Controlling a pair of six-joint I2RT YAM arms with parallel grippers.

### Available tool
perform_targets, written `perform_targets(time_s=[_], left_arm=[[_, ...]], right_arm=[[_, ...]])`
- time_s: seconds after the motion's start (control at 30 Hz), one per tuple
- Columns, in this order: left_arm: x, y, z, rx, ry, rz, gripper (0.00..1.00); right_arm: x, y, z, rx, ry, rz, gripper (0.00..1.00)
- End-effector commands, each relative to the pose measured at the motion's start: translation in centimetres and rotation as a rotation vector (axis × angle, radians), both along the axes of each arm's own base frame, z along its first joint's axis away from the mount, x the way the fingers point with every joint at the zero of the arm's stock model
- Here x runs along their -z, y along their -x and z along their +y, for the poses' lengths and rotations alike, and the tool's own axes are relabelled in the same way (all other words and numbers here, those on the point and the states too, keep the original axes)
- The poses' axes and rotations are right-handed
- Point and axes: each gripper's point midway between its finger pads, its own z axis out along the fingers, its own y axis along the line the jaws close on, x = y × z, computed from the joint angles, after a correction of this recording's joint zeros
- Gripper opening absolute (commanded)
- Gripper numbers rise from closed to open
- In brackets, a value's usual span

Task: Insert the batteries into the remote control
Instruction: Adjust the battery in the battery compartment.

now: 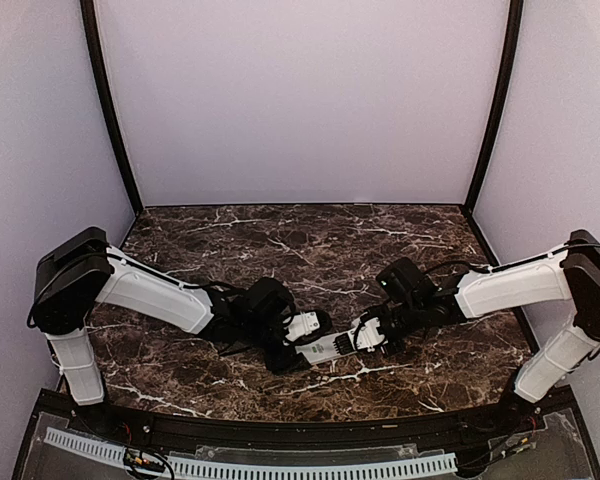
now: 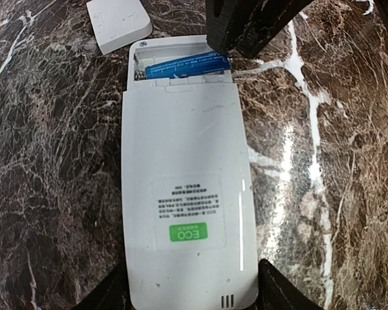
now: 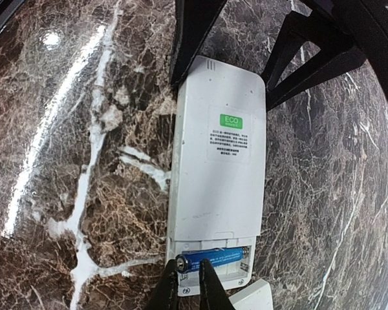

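Two arms: the left arm point(image 1: 160, 295) and right arm point(image 1: 505, 285) both reach inward and low over the marble table point(image 1: 280, 240). Their wrists meet near its front centre.
Left arm pose: the upper link rises from the base at the left edge. The white forearm slants down to the right, with the wrist pointing toward the other arm.
Right arm pose: a mirror of the left. The forearm slants down to the left and the wrist is tipped toward the table.
Left gripper point(image 2: 194, 298): opened to the remote's width, with one of its fingers point(image 2: 281, 294) pressed on each long edge at the vented end, clamping it.
Right gripper point(image 3: 187, 287): the dark fingers are drawn close, leaving only a narrow gap. The tips sit at the battery's dark end, but I cannot tell whether they pinch it.
Remote point(image 3: 216, 161): lies flat on the table, back side up, between the two grippers. The green ECO label point(image 3: 231, 121) faces up, and the compartment at the end toward the right gripper is open.
Battery point(image 3: 210, 258): blue, lying crosswise inside the open compartment, slightly tilted. Only one can be made out.
Cover point(image 2: 119, 22): a small white piece on the table just beside the compartment end, off one corner.
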Motion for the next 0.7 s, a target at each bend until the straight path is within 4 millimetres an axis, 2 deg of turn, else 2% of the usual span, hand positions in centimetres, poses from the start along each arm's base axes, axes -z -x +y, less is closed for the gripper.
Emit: perform_targets(time_s=[0.0,0.67], left_arm=[[1.37,0.54,0.81,0.003,-0.045,0.041,0.64],[1.39,0.6,0.75,0.012,-0.049,0.044,0.64]], right_arm=[[-0.39,-0.58,0.87,0.005,-0.014,-0.017,0.1],[0.31,-0.84,0.69,0.012,0.023,-0.016,0.08]])
